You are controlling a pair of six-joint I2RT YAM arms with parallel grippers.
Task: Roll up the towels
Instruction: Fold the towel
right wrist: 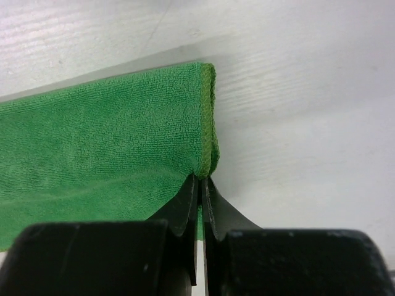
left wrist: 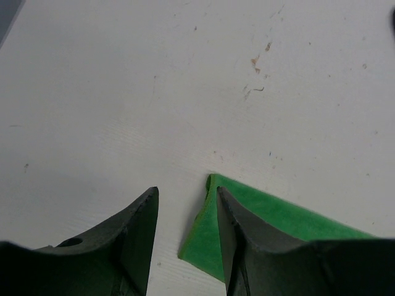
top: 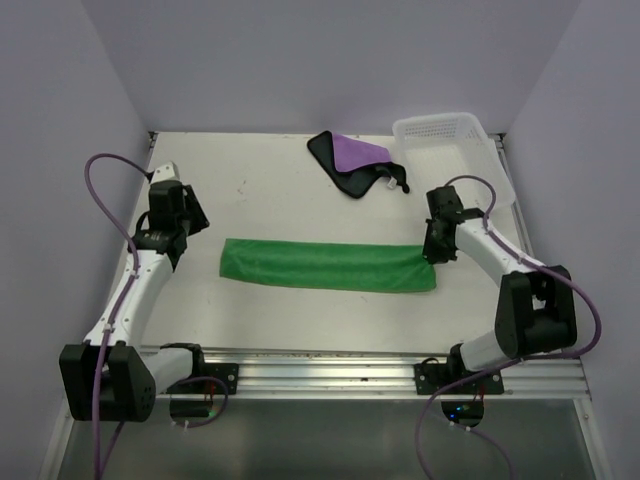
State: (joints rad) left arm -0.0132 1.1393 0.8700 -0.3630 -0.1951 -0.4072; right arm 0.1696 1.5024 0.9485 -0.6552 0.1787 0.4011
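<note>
From above, green towel [top: 328,265] lies a flat, unrolled strip short of the basket [top: 440,128], purple towel [top: 355,160] crumpled beside it; left gripper [left wrist: 186,206] gapes at the strip's far end; right gripper [right wrist: 199,188] pinches its basket-side end, rolling unstarted

A white plastic lattice basket [top: 437,128] is set in the far right corner of the table [top: 290,205], with one side laid along the right edge. The table's surface is pale and matt. Small dark scuffs [left wrist: 257,61] are seen on it in the left wrist view, and a dark speck [top: 240,183] is seen toward the far left. An aluminium rail [top: 330,372] is fixed along the near edge. The table is enclosed on three sides by plain lilac-grey walls [top: 330,60].
</note>
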